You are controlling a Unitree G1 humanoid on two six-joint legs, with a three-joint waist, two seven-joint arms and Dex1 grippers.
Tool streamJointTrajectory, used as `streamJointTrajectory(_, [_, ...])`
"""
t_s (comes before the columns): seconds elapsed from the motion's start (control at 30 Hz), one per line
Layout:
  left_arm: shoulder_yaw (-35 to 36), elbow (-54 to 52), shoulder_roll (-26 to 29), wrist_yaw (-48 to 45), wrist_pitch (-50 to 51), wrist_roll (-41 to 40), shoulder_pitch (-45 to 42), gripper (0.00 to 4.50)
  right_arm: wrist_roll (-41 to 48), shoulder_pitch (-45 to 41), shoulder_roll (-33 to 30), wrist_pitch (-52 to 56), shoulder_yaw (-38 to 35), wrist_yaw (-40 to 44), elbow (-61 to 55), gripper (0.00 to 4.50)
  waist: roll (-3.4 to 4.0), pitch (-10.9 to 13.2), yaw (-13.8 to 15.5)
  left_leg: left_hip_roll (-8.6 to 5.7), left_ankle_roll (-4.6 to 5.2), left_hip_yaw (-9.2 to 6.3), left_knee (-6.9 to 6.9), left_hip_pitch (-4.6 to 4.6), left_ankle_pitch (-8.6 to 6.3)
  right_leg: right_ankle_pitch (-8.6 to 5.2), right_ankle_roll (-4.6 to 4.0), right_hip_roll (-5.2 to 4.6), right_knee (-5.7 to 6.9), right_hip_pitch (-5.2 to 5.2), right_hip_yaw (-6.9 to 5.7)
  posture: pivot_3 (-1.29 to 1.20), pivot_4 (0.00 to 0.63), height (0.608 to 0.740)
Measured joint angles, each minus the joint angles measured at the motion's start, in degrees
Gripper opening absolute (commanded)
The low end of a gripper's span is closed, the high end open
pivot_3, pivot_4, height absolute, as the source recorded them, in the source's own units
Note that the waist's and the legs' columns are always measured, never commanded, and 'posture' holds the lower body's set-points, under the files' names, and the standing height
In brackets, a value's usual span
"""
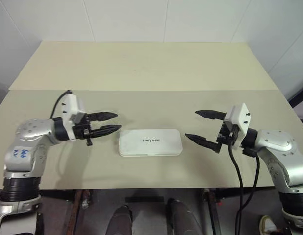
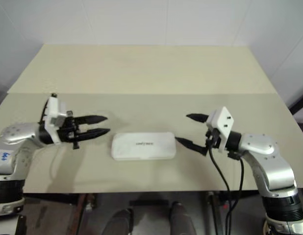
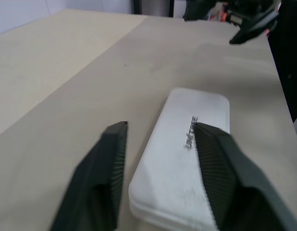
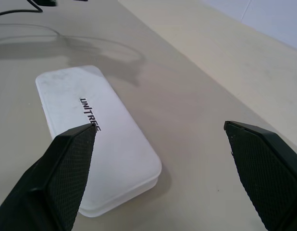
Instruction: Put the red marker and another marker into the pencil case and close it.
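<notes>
Pencil case (image 1: pixel 150 142) lying shut on bench (image 1: pixel 141 73). Left end effector (image 1: pixel 108 123) partly spread, right end effector (image 1: pixel 201 127) spread wide, both empty. Could nudge lid back open through careless sweep.

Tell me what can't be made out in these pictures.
- Inside of the pencil case: hidden by its shut lid in every view, so the markers cannot be checked.
- Near end of the case: cut off by the left wrist view's bottom edge and partly covered by the left hand fingers.

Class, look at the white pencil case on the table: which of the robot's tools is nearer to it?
Left. The left tool hangs just off one end of the closed pencil case; the right tool is off the other end, slightly farther away.
</notes>
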Motion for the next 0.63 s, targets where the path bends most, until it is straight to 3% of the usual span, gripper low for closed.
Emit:
streamJointTrajectory(0.1, [1.3,0.0,0.1,0.2,-0.4,-0.1,2.1,4.35,-0.2,-1.6,-0.3,-2.2,-1.2,0.1,1.6,4.50,0.00,0.0,0.0,0.00,0.00,0.01,0.00,0.00,0.00,0.00,0.00,0.00,0.00,0.00,0.00,0.00,0.150,0.740])
streamJointTrajectory(0.13, [1.3,-0.1,0.0,0.4,-0.4,-0.2,2.4,4.49,-0.2,-1.8,-0.4,-2.4,-1.3,0.4,1.7,4.50,0.00,0.0,0.0,0.01,0.00,0.00,0.00,0.00,0.00,0.00,-0.01,0.00,0.00,-0.01,-0.01,0.00,0.150,0.740])
streamJointTrajectory(0.63, [2.0,-3.9,-0.4,4.9,-3.4,-1.0,3.9,4.49,0.8,0.0,-5.0,-3.4,-5.9,4.1,4.8,4.50,0.00,0.0,-0.3,0.02,0.00,0.02,-0.05,0.01,0.00,-0.02,-0.03,-0.01,-0.01,-0.01,-0.01,0.00,0.150,0.740])
